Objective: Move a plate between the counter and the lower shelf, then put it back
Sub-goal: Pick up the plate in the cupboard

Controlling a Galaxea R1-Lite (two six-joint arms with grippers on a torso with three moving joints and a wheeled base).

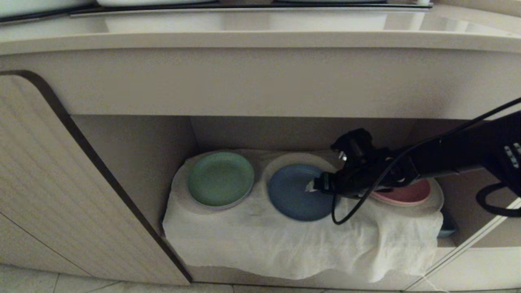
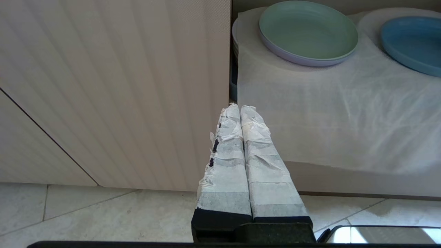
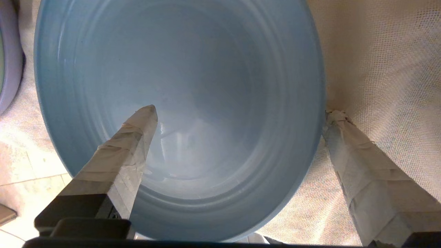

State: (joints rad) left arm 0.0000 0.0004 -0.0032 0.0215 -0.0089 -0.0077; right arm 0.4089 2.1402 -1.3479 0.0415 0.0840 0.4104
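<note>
Right end effector [image 3: 237, 112] reaches in from the right of the head frame, fingers spread wide astride the rim of the plate [image 1: 299, 192], which sits centre-frame on the lower shelf [image 1: 134, 162] cloth [image 1: 285, 244]. Left end effector [image 2: 240, 108] hangs pressed together.

The head view is dim and soft, its lower shelf [image 1: 142, 154] shadowed toward twelve o'clock, with pale glare on the counter [image 1: 260, 38]. Both wrist views are brighter; the plate [image 3: 193, 103] shows soft sheen.

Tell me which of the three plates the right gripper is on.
The blue plate, the middle one on the cloth. The open right gripper straddles its rim; the green plate sits left, the pink plate under the arm.
</note>
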